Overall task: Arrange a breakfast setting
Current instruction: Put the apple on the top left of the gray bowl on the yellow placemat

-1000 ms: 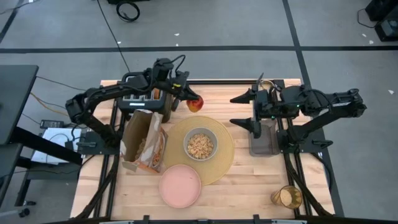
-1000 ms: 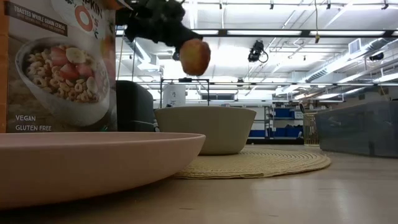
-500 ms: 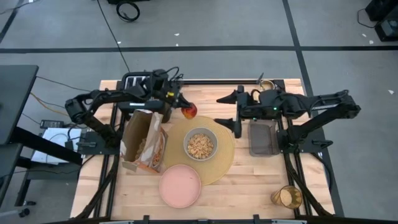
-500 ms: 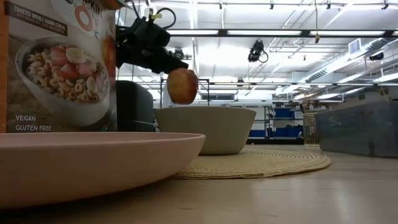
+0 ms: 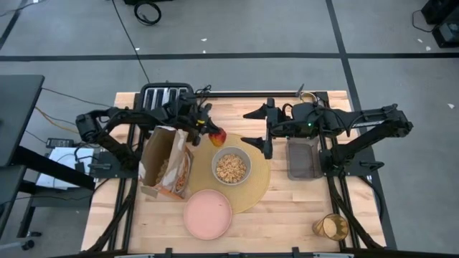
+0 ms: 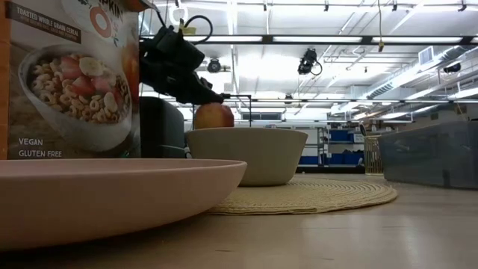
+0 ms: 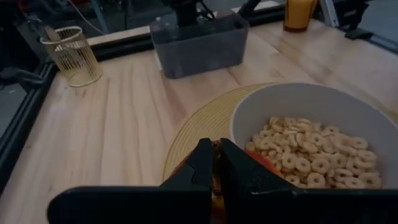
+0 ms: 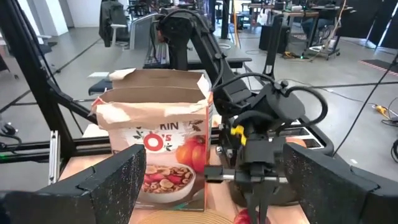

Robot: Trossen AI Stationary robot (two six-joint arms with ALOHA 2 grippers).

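Cereal box (image 6: 71,78) front reading "TOASTED WHOLE GRAIN CEREAL", "VEGAN", "GLUTEN FREE", large letter "O's" near its top

Woven straw-like placemat (image 5: 259,188), matt bowl (image 5: 231,166), smooth matt pink plate (image 5: 208,213), glossy apple (image 6: 213,116), printed cardboard cereal box (image 5: 166,163), light wooden tabletop (image 5: 287,215).

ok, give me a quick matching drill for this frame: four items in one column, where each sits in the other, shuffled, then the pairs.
Items:
1. apple
2. bowl
3. plate
4. tumbler

Places:
A. centre of the placemat, full of cereal
B. near right corner of the table, alone
C. held in the left gripper, at the placemat's far left edge
D. near edge of the table, overlapping the placemat's rim

Pairs: 1-C, 2-A, 3-D, 4-B

The right gripper hangs open beyond the bowl.
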